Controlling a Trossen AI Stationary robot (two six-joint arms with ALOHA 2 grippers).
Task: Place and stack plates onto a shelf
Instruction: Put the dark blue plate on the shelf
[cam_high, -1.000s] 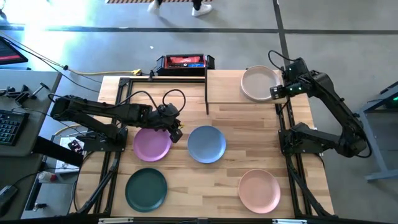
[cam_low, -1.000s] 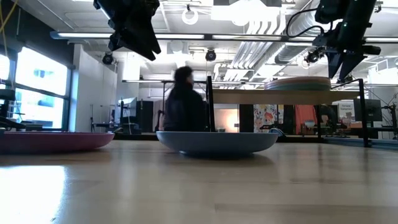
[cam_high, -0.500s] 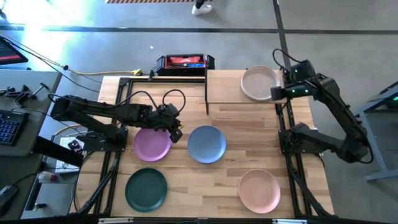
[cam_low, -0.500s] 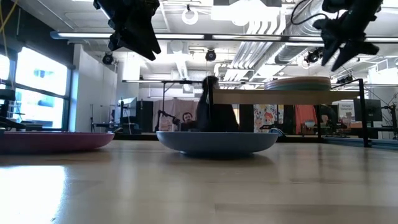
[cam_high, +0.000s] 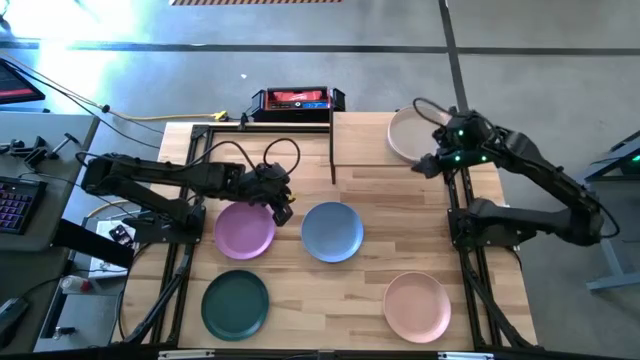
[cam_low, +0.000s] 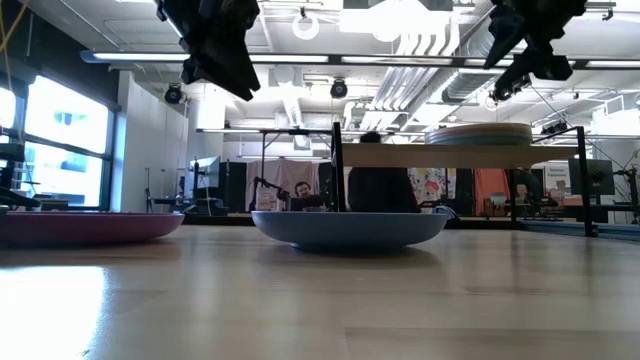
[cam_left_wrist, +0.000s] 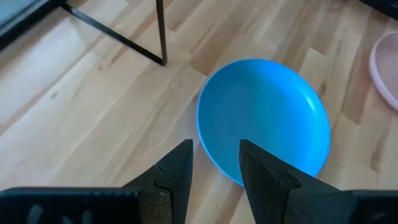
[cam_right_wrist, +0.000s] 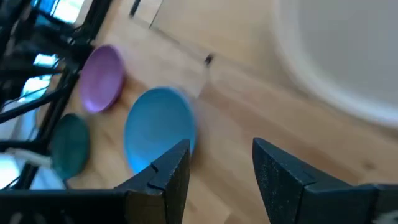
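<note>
A stack of plates (cam_high: 412, 133) topped by a cream one rests on the shelf (cam_high: 365, 140) at the far right; in the low view the stack (cam_low: 480, 133) sits on the raised board (cam_low: 400, 155). On the tabletop lie a purple plate (cam_high: 244, 229), a blue plate (cam_high: 332, 231), a dark green plate (cam_high: 235, 304) and a peach plate (cam_high: 417, 305). My left gripper (cam_high: 284, 211) hangs open above the gap between the purple and blue plates; its wrist view shows the blue plate (cam_left_wrist: 264, 118) beyond the fingers. My right gripper (cam_high: 420, 165) hovers open by the shelf's near edge, beside the stack.
A red and black device (cam_high: 297, 100) sits at the table's far edge. The shelf's black leg (cam_high: 332, 150) stands between the shelf and the table's left half. Black frame rails (cam_high: 462, 230) run along both sides. A person (cam_low: 380, 188) shows in the room behind.
My right gripper has swung from the right side of the stack toward the table's left and near side, turning as it went, and now hovers at the shelf's near edge. It stays open. The plates have not moved.
</note>
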